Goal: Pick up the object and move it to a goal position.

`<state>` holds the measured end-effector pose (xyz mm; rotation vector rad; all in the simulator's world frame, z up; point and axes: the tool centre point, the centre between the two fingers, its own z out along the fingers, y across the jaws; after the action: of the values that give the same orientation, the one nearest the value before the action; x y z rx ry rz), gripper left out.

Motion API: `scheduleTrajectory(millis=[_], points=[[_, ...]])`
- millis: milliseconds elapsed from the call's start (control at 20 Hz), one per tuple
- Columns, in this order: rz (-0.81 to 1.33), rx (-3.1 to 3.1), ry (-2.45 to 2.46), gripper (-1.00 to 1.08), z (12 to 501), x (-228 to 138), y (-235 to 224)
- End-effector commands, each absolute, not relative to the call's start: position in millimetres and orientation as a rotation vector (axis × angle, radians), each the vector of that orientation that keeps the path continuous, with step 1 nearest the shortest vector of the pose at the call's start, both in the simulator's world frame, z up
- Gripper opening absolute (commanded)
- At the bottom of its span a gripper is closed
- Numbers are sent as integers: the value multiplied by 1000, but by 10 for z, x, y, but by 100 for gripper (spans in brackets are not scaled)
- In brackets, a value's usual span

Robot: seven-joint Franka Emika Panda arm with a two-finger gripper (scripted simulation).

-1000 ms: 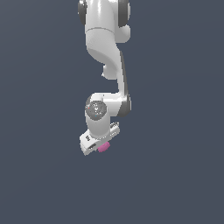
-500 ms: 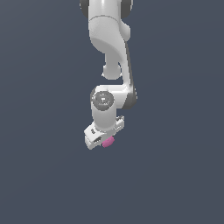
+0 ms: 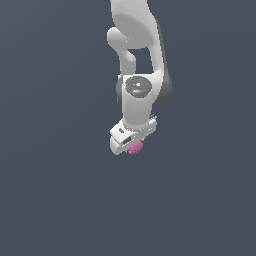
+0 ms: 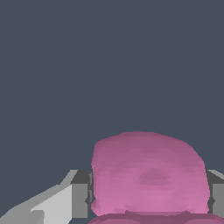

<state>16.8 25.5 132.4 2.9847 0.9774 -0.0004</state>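
1. The pink chunk [image 4: 148,177] is one small, roughly cube-shaped piece with rounded edges and a matte, faintly rippled surface; a shallow dimple sits in the middle of the face turned to the wrist camera.
2. In the exterior view the chunk [image 3: 135,147] shows only as a small pink bulge under the gripper, a little to that view's right of the gripper's body.
3. The gripper [image 3: 131,145] is closed onto the chunk: in the wrist view a grey finger [image 4: 80,194] presses against one side of it and a second finger edge shows at the opposite side, so the gap between them equals the chunk's width.
4. One white arm [image 3: 137,75] hangs down from the top of the exterior view, smooth and rounded, with a dark grey round cap on its wrist joint.
5. The background [image 3: 50,175] is plain dark grey-blue; whether it is a floor or empty space is hard to judge.
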Motion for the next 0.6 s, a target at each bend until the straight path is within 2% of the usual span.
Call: scheduleTrajectory(millis=[0, 550], points=[[-1, 2985, 977, -100, 1486, 81, 383], [0, 2985, 977, -100, 1884, -95, 702]])
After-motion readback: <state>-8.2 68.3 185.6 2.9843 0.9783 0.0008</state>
